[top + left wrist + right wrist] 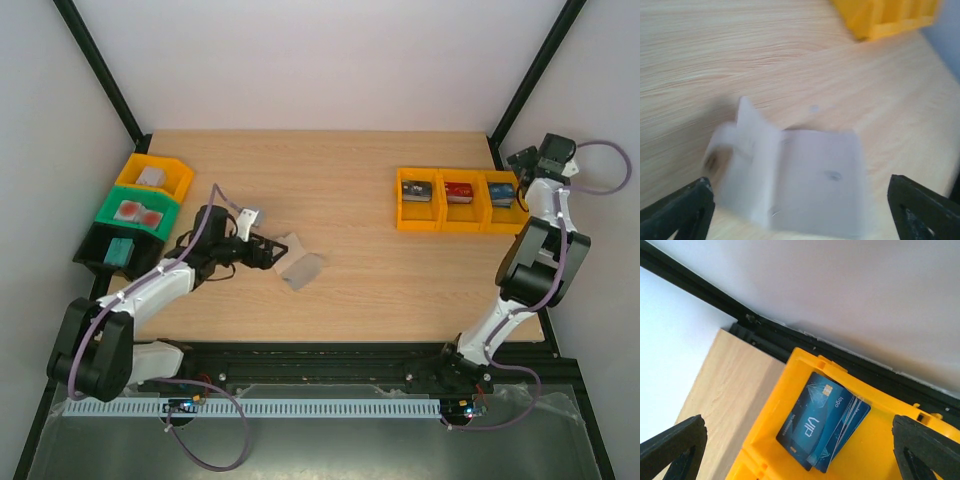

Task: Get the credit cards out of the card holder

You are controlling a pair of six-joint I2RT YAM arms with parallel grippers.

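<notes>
Blurred pale card holder (pixel 805 180) lies on the table (pixel 740 50) — one flap raised; black fingers (pixel 682 210) flank it.

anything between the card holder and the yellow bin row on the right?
No, just bare table between the card holder and the yellow bin row. The top external view shows it plainly, and the blurred left wrist view agrees.

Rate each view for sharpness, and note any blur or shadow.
Left wrist: soft throughout. The card holder is smeared at its raised flap, the yellow bin is out of focus, and a faint shadow lies on the table beside the flap. Right wrist: crisp, with legible print on the blue cards. Top external: sharp and evenly lit.
</notes>
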